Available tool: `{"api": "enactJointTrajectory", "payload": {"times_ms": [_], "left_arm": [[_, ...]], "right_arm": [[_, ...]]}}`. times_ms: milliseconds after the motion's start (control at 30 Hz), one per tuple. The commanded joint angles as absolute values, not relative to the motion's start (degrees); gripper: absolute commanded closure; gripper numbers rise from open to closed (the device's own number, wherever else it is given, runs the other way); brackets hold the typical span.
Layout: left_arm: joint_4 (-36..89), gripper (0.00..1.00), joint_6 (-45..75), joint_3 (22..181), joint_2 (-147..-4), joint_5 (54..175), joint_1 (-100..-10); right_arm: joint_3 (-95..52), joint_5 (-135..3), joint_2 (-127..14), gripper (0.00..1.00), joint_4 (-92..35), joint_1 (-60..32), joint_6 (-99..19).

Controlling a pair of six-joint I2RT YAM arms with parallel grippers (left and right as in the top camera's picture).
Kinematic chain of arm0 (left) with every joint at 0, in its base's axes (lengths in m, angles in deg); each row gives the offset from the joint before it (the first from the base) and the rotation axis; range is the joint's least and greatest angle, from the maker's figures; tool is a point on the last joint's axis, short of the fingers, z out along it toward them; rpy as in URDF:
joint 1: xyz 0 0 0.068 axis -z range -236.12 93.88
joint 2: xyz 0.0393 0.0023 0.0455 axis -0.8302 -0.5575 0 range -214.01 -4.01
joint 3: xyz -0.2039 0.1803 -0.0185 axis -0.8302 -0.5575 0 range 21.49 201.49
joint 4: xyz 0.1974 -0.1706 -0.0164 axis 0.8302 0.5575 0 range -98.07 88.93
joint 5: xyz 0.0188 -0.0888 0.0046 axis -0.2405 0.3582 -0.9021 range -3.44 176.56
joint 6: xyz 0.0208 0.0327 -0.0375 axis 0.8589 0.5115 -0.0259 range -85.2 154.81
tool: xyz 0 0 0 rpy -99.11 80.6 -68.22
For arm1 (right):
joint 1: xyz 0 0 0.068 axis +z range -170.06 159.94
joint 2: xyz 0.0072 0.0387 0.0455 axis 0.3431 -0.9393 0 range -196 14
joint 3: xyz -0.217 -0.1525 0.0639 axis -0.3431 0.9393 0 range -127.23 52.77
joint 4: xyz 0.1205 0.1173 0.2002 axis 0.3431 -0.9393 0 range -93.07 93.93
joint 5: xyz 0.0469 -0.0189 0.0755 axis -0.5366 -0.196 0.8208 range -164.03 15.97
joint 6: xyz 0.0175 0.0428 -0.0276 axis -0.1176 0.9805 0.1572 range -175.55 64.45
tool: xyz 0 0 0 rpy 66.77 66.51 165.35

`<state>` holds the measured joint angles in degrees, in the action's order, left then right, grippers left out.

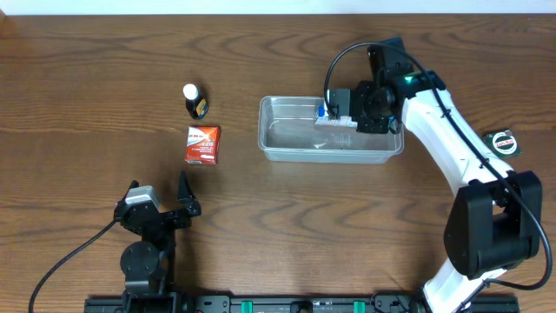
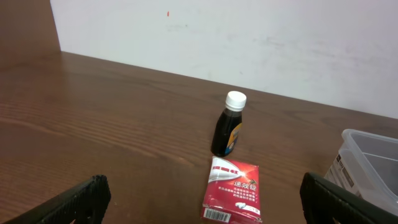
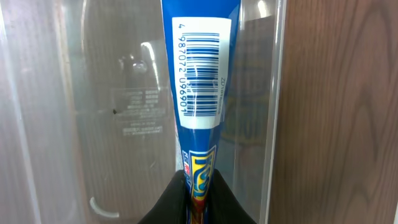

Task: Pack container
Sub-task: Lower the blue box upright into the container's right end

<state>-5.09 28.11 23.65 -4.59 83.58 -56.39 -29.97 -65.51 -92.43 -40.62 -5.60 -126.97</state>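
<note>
Table (image 1: 87, 104) of dark wood grain. Far left, near edge: left gripper (image 1: 159, 193) stands well above the wood, jaws spread wide, nothing between them. Ahead of it, a small dark bottle (image 2: 228, 127) with a white cap, upright. Just in front of the bottle lies a red and white packet (image 2: 233, 190), flat, barcode end toward the left wrist camera, apart from the bottle. Centre-right: the container (image 1: 287, 130), a clear shallow tub, sits on the table with its long side running left to right, well apart from the packet. Over its right part, the right gripper (image 3: 196, 198) is clenched on one end of a narrow blue pack (image 3: 199, 68) with a white barcode label. The pack reaches out over the tub's floor, close beside one clear wall; whether it touches the floor I cannot tell. Far right, a small round dark object (image 1: 502, 142) lies on the wood beside the right arm.
</note>
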Motion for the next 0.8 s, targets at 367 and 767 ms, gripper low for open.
{"api": "enactJointTrajectory", "payload": {"times_ms": [367,767], "left_arm": [[-4.32,0.02,27.63,21.72,-4.26,82.92,-56.63],[-4.32,0.02,27.63,21.72,-4.26,82.92,-56.63]], "right_arm": [[-26.97,-68.48,-91.12,0.59,-34.68,-5.91,-123.26],[-26.99,-68.42,-90.81,0.01,-34.66,-5.76,-111.08]]}}
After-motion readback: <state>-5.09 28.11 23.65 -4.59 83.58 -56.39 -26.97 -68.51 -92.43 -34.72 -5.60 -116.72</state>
